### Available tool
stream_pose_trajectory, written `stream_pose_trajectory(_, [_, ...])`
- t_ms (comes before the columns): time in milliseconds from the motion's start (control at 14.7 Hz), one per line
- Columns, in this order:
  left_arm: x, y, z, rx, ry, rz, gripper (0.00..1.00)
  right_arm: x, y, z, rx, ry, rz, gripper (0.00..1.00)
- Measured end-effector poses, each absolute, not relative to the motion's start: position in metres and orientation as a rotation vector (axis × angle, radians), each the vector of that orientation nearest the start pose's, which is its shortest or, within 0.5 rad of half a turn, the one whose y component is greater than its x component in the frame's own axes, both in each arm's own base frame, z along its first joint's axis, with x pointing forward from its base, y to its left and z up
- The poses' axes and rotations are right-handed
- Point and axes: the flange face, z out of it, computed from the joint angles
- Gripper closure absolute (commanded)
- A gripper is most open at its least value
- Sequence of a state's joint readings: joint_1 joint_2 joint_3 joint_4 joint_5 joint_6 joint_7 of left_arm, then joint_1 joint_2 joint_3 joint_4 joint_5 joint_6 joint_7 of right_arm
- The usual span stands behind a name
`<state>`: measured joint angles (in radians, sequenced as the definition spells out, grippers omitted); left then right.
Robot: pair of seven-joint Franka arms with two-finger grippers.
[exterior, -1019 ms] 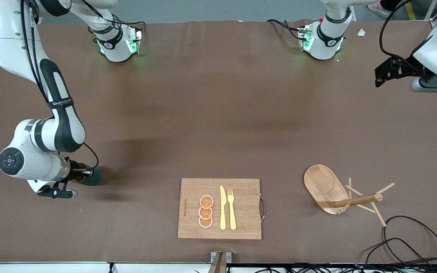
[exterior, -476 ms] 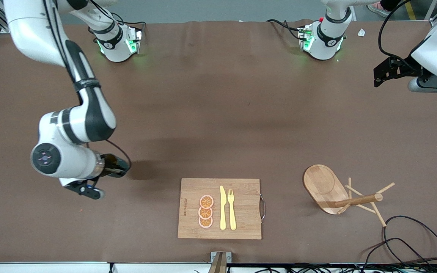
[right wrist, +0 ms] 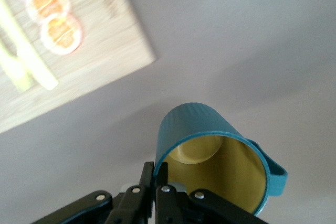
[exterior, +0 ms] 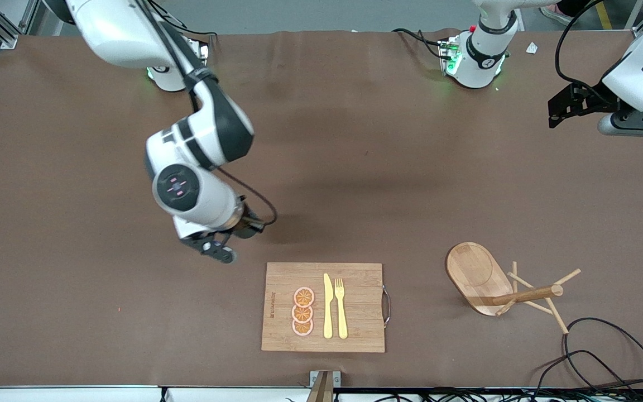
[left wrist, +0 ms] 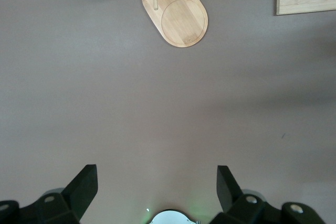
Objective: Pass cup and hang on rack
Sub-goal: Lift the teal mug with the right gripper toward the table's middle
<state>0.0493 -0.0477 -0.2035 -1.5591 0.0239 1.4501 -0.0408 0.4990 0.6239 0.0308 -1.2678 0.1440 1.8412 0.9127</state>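
Note:
My right gripper (right wrist: 160, 174) is shut on the rim of the dark teal cup (right wrist: 210, 145), one finger inside its yellowish wall and one outside. The handle points away from the fingers. In the front view this gripper (exterior: 241, 228) hangs over bare table beside the cutting board's corner, and the wrist hides most of the cup. The wooden rack (exterior: 480, 276) stands near the left arm's end, with post and pegs; its oval base also shows in the left wrist view (left wrist: 178, 17). My left gripper (left wrist: 156, 190) is open and empty, waiting high over the left arm's end (exterior: 557, 111).
A rectangular bamboo cutting board (exterior: 355, 307) with orange slices, a yellow knife and a fork lies close to the front camera, at mid-table. It also shows in the right wrist view (right wrist: 105, 51). Black cables (exterior: 606, 346) coil near the rack at the table's edge.
My right arm has carried the cup from the right arm's end of the table toward the middle, near the cutting board. The left arm has hardly moved.

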Motion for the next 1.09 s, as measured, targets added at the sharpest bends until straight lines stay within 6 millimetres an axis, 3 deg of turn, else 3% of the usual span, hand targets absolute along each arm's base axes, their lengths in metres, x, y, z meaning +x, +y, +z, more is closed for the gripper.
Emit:
stream_pose_trajectory(272, [0.521, -0.084, 0.645, -3.096, 0.178, 0.091, 0.00, 0.584, 0.450, 0.376, -2.936, 0.595, 0.177, 1.00])
stream_pose_trajectory(543, [0.522, -0.084, 0.643, -3.096, 0.178, 0.096, 0.00, 0.554, 0.505, 0.330, -2.936, 0.536, 0.152, 0.99])
stream_pose_trajectory(815, [0.524, -0.084, 0.639, -3.096, 0.178, 0.107, 0.00, 0.547, 0.519, 0.285, -2.949, 0.521, 0.154, 0.98])
stream_pose_trajectory(1087, [0.522, -0.096, 0.639, -3.096, 0.108, 0.105, 0.00, 0.548, 0.519, 0.265, -2.958, 0.530, 0.161, 0.89])
